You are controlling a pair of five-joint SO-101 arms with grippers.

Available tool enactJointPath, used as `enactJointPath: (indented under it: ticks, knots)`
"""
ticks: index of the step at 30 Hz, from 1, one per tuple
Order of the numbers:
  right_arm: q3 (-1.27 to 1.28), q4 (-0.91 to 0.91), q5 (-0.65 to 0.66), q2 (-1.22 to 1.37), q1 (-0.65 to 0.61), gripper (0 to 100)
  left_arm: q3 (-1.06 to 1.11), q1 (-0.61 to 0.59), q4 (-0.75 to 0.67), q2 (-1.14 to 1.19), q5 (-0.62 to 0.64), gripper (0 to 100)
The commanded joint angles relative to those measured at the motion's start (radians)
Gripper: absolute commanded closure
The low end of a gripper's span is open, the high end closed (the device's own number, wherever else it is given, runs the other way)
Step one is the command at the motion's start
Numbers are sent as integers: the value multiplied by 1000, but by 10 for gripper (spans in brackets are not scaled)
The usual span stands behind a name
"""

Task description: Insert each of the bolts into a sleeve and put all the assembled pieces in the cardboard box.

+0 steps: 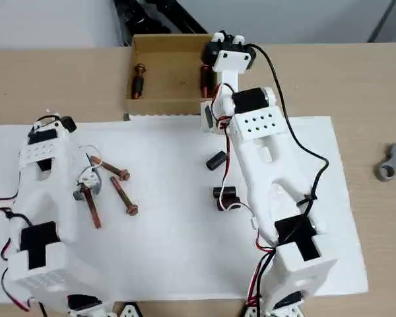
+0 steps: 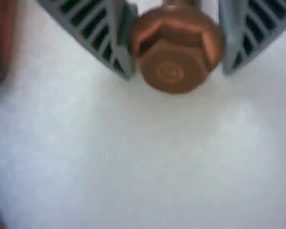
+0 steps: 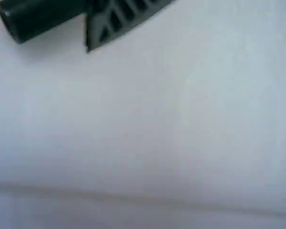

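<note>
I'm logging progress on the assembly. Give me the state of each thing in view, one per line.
left gripper: shut on the held bolt
right gripper: near the cardboard box, grip unclear
loose bolts: two, lying on the white sheet, no sleeve
sleeves: three, loose on the sheet, no bolt inside
assembled piece: lying in the box
cardboard box: open on top

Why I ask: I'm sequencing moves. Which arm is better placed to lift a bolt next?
Left. The left pincer grips a bolt by the head, two more bolts lying beside it. The right pincer is off near the cardboard box, beside a black sleeve.
</note>
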Motion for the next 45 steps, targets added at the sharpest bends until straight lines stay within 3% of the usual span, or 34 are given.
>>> enactJointPath:
  ticks: [1,7,14,22,36,45]
  knots:
    - [-64,2,-11,-64,4,811,-35,-11,60,-3,-11,994]
    - [-64,2,-11,-65,1,811,-36,-8,57,-2,-15,991]
    - [-64,2,-11,-65,1,811,-39,-12,87,-3,-41,893]
    - [-64,4,-9,-64,4,812,-39,-9,133,-8,-84,890]
    - [-64,-5,-6,-58,2,812,-33,31,253,-353,-110,869]
    - [-64,2,-6,-58,2,812,-7,29,247,-218,-117,869]
